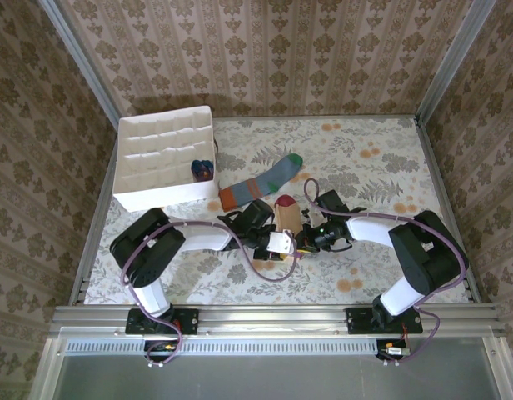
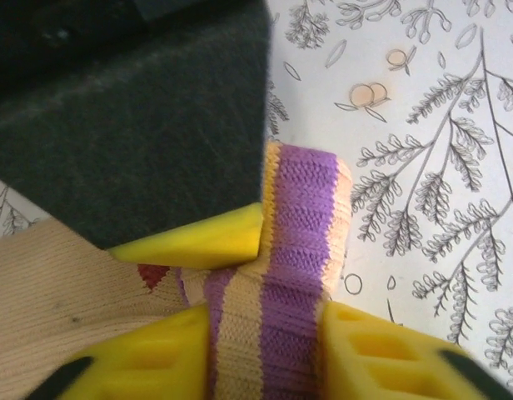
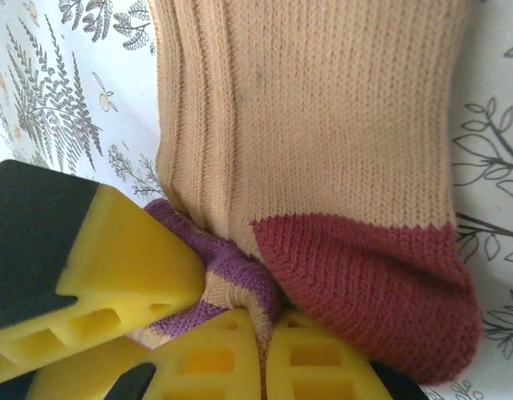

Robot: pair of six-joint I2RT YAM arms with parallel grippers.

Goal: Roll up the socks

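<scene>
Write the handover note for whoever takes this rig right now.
Left end effector: closing on the striped cuff of the peach sock.
Right end effector: shut, pinching the same cuff.
Grey-blue sock: flat on the table, beyond the arms.
A rolled bundle, likely a sock, sits in a compartment of the white box.
Done: apparently that one roll.
Left: roll the peach sock, then the grey-blue one.

A white partitioned box [image 1: 161, 158] sits at the table's far left corner. A pale cloth printed with leaves and orange flowers [image 1: 381, 167] covers the table. Patterned wallpaper [image 1: 265, 50] lines the surrounding walls.
</scene>
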